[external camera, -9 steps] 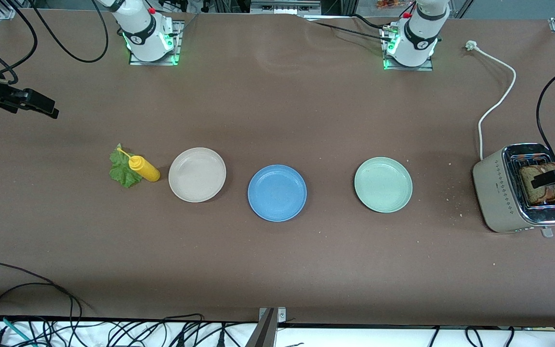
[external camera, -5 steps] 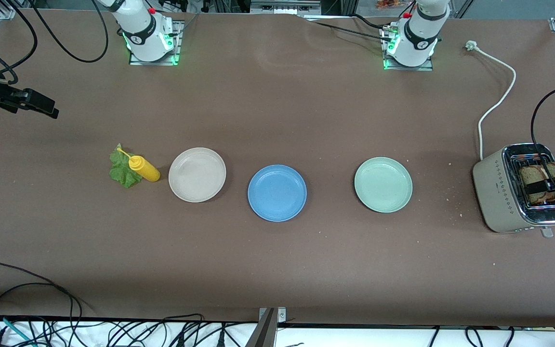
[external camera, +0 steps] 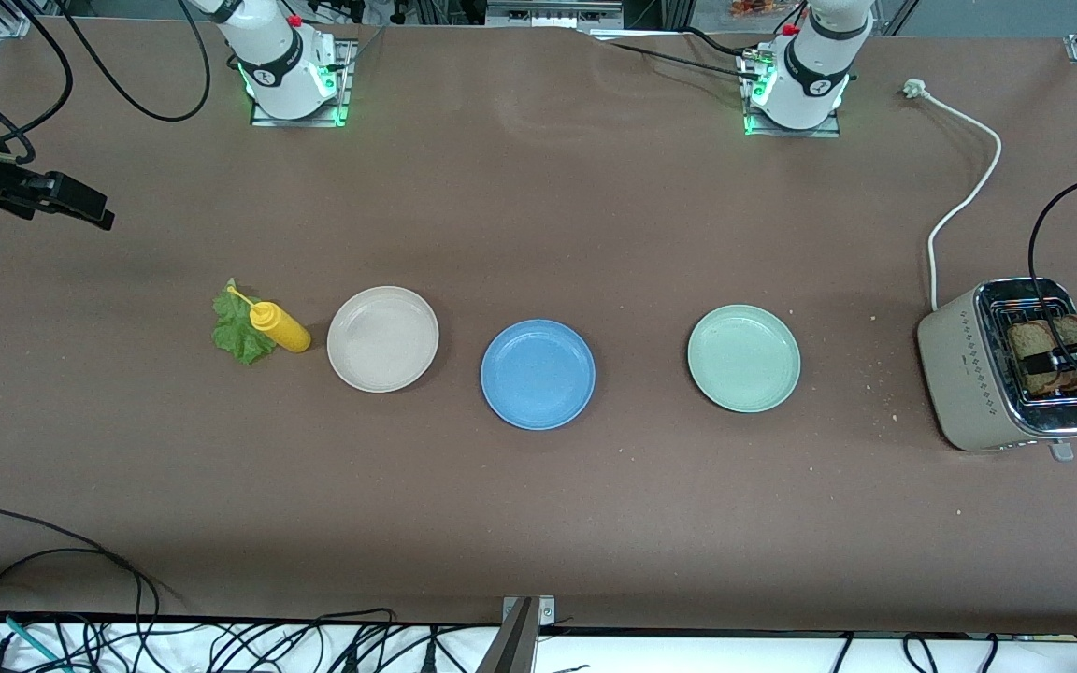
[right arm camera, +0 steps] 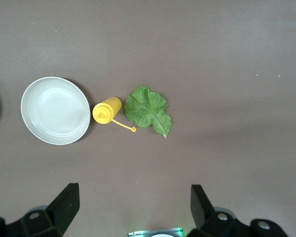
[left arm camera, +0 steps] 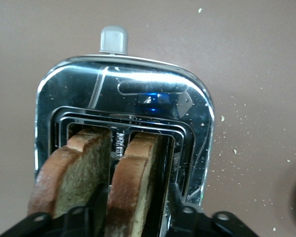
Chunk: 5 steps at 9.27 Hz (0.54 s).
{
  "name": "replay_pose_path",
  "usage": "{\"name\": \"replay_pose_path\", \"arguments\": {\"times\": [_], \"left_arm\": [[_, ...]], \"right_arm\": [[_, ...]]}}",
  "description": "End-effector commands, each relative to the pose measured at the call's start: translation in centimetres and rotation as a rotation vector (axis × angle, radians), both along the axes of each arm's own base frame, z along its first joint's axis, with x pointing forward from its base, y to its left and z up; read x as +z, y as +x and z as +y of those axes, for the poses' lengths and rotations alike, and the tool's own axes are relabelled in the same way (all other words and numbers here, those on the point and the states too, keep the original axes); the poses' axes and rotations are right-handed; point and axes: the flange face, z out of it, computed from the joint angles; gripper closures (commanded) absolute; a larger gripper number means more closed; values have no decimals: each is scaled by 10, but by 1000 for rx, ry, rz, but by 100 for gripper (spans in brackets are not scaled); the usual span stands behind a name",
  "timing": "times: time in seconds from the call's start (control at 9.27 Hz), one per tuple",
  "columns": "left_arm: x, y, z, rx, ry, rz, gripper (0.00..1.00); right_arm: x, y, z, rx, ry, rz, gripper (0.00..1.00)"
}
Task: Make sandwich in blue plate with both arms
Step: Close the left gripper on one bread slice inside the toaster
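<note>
right gripper (right arm camera: 130, 207): we see it spread wide, hovering, waiting; lettuce (right arm camera: 148, 111) below | blue plate (external camera: 538, 374): bare, mid-table | left gripper (left arm camera: 133, 215): straddling one upright bread slice (left arm camera: 133, 182) in toaster (left arm camera: 123, 94), seemingly part-closed, grip unconfirmed

A brown table (external camera: 538, 523) carries 3 plates, beige plate (external camera: 382, 338), blue plate (external camera: 538, 374), pale green plate (external camera: 743, 358), plus lettuce leaf (external camera: 237, 329), yellow bottle (external camera: 280, 326) and toaster (external camera: 969, 374).

Left pincer (external camera: 1057, 355) lower over the toaster (external camera: 987, 374) — fingers now straddling one bread slice (left arm camera: 133, 192), closing in.
</note>
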Motion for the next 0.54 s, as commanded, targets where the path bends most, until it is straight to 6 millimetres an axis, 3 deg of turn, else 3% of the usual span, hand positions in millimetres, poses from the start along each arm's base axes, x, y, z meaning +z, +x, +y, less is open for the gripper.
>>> {"name": "replay_pose_path", "arguments": {"times": [0.0,0.43], "left_arm": [[1,-1,-6,-14,19,25,100],[19,1,-9,-28,28,12,100]], "right_arm": [[1,-4,0,-8,18,2,0],[1,-4,0,-6,18,2,0]]}}
